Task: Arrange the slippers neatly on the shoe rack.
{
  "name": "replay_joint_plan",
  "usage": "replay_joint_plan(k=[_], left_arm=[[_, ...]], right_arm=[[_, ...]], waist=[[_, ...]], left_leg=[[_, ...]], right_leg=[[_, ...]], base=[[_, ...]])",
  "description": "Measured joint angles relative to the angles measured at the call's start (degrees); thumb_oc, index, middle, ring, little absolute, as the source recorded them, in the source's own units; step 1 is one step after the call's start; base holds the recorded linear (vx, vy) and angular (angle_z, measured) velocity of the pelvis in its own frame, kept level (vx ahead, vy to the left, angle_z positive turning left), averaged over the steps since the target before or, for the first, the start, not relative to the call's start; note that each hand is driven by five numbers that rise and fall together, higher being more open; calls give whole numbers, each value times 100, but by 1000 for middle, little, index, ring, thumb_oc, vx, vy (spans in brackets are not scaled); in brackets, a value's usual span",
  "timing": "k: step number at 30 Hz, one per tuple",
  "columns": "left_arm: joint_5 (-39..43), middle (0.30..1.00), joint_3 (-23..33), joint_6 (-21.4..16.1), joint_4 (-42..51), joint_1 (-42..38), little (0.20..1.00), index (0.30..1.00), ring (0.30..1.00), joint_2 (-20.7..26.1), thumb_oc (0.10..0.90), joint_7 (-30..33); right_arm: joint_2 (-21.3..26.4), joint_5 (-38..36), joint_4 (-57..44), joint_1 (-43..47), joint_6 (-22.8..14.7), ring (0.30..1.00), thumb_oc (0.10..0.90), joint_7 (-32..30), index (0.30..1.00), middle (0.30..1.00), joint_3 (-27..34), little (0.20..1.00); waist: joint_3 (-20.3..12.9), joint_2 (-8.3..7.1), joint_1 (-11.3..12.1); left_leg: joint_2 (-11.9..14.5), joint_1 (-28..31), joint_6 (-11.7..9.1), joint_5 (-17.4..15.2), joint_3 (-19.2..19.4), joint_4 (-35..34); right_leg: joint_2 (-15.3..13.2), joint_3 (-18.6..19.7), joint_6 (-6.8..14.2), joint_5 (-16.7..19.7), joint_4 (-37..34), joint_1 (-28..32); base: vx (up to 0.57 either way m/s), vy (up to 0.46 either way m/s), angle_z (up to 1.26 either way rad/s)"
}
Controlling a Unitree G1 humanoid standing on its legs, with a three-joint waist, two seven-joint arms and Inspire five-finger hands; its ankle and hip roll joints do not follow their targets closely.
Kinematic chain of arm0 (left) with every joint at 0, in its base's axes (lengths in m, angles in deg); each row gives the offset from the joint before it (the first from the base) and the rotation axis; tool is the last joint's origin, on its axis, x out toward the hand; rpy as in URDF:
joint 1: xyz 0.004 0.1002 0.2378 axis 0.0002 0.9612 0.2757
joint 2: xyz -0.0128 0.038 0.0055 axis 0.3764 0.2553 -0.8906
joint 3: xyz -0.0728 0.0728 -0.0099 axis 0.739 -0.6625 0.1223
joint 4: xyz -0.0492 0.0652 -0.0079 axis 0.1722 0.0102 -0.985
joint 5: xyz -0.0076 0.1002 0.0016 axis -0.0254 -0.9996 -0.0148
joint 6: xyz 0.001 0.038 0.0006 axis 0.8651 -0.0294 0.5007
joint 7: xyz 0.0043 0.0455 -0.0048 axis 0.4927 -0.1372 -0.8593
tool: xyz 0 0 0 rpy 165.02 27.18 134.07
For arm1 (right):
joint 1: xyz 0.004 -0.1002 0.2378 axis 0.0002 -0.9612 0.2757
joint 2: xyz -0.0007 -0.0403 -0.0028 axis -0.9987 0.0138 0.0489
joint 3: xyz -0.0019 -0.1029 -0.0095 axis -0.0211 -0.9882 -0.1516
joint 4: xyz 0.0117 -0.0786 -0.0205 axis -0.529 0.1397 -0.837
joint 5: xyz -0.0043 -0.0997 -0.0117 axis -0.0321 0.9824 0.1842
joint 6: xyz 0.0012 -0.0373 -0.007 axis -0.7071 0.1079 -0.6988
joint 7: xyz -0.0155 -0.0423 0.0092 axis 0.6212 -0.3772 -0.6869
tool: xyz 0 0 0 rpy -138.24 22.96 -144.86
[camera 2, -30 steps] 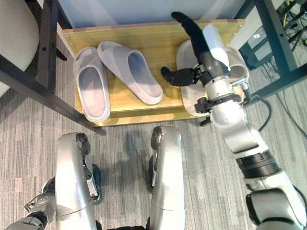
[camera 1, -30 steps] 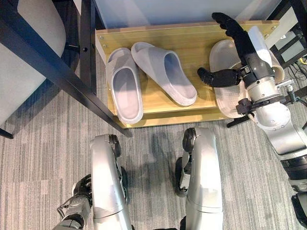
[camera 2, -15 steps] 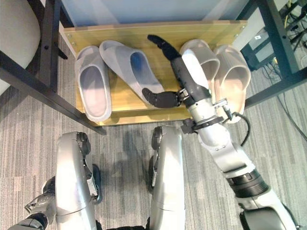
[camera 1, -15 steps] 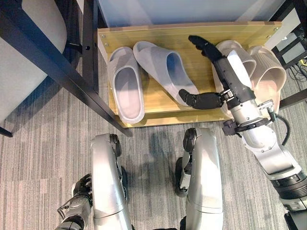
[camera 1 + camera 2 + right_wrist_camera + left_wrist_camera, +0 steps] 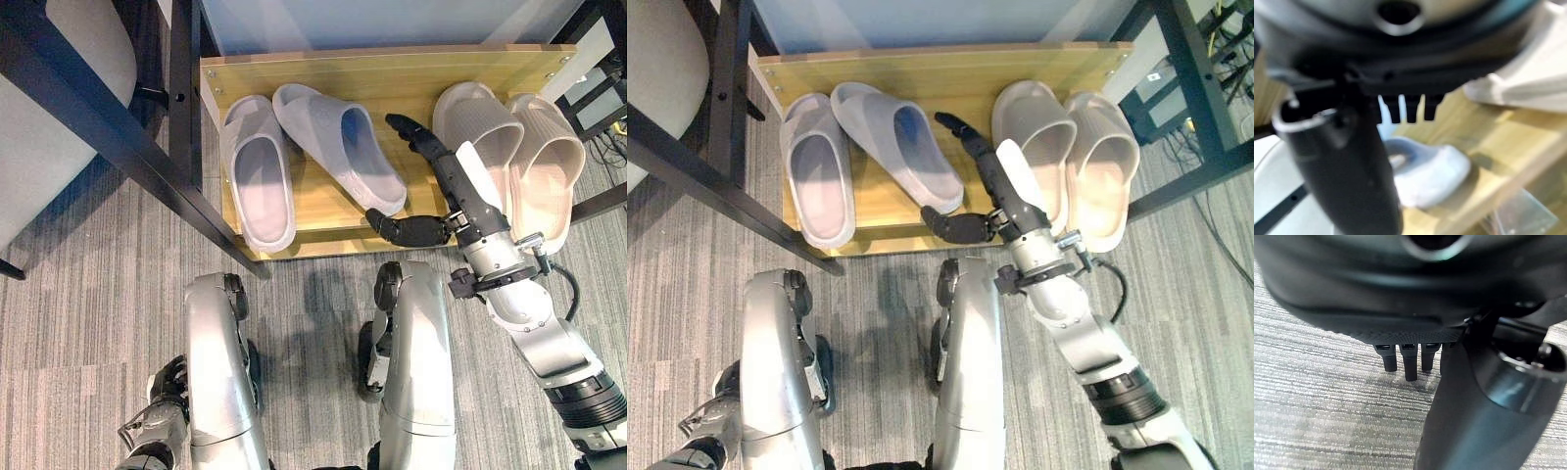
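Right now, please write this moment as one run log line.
right hand: open, between pairs | beige slippers: side by side | grey slippers: splayed | left hand: idle

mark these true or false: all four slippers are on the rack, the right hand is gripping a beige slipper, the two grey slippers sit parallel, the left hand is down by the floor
1. All four slippers are on the shoe rack. True.
2. The right hand grips a beige slipper. False: it hangs open between the angled grey slipper and the beige pair, holding nothing.
3. The two grey slippers sit parallel. False: the left grey slipper lies straight, while the other is angled with its toe end close to it.
4. The beige slippers lie side by side, touching. True.
5. The left hand is low over the carpet. True.
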Motion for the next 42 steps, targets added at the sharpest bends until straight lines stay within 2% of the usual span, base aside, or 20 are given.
replay_joint_plan(k=[8,12,17,21,33,42], left_arm=[[-56,900,0,1,46,35,900,900,900,-22,800,69],[-103,900,0,1,88,66,900,900,900,-29,800,102],[-121,900,-1,1,93,72,900,900,900,-34,800,108],[-204,900,0,-2,97,104,900,900,900,-27,800,109],[-206,900,-1,-5,101,133,900,900,900,-31,800,108],[-209,900,-5,-5,106,134,900,900,900,-33,800,108]], right_arm=[[-229,99,-1,-168,32,900,800,-21,900,900,2,900],[-260,382,-1,-255,56,900,800,-31,900,900,4,900],[-622,488,-12,-337,57,900,800,-30,900,900,-14,900],[-621,480,-56,-397,56,900,800,3,900,900,-14,900],[-619,428,-236,-543,39,900,800,130,900,900,-27,900],[-611,428,-455,-515,38,900,800,252,900,900,-371,900]], waist=[[0,0,-27],[1,-1,-25],[1,-2,-36],[1,-1,-32],[1,-1,-34],[1,0,-37]], left_leg=[[3,-1,-1,-1,0,2],[3,-5,-1,-1,-1,4],[6,2,-50,-27,-4,5],[16,6,9,-65,1,16],[20,10,13,-69,2,18],[21,14,13,-69,3,17]], right_leg=[[6,-1,1,0,0,-2],[6,-1,1,0,1,-5],[17,0,1,0,6,-21],[36,7,9,-5,13,-20],[88,13,21,-11,18,-22],[91,13,21,-11,22,-23]], base=[[0,0,0],[0,0,0],[2,-1,-1],[0,0,0],[0,0,0],[0,0,0]])
